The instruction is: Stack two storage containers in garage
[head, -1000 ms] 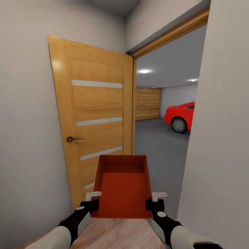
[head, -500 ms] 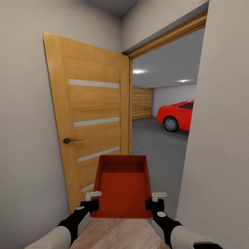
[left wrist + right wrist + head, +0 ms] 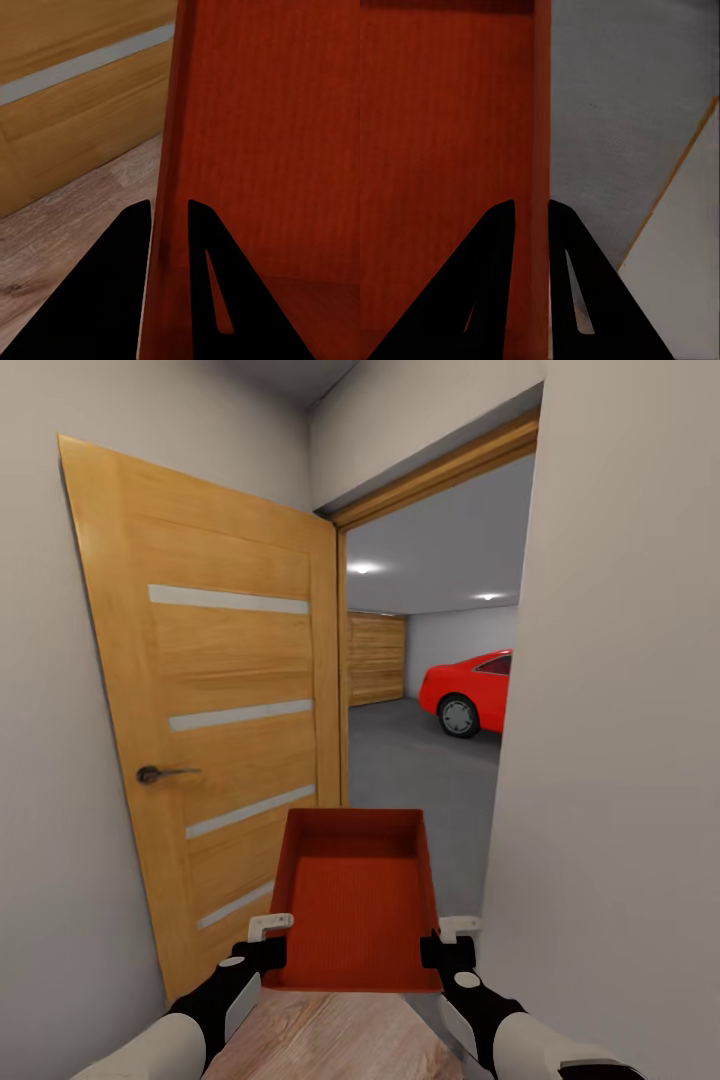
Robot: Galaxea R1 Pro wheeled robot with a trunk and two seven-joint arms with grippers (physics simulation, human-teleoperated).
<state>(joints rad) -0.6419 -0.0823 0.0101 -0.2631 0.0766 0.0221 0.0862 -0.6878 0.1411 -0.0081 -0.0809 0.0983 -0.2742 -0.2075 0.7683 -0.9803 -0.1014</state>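
I hold one orange-red storage container [image 3: 355,900] level in front of me, open side up and empty. My left gripper [image 3: 272,950] is shut on its left wall near the close corner. My right gripper [image 3: 438,952] is shut on its right wall. The left wrist view has the thin left wall [image 3: 171,150] running between the two dark fingers. In the right wrist view the right wall [image 3: 541,112] is pinched the same way. Through the doorway ahead lies the garage with its dark grey floor [image 3: 420,770]. Light wood planks [image 3: 330,1040] are under me.
An open wooden door [image 3: 220,710] with a dark handle [image 3: 160,773] stands close on my left. A pale wall [image 3: 620,740] edges the doorway on my right. In the garage are a red car [image 3: 470,695] and a slatted wooden panel door [image 3: 377,658].
The whole view has shifted: the door, doorway and car have slid left, and the door has grown. The container and both grippers keep the same place in the picture.
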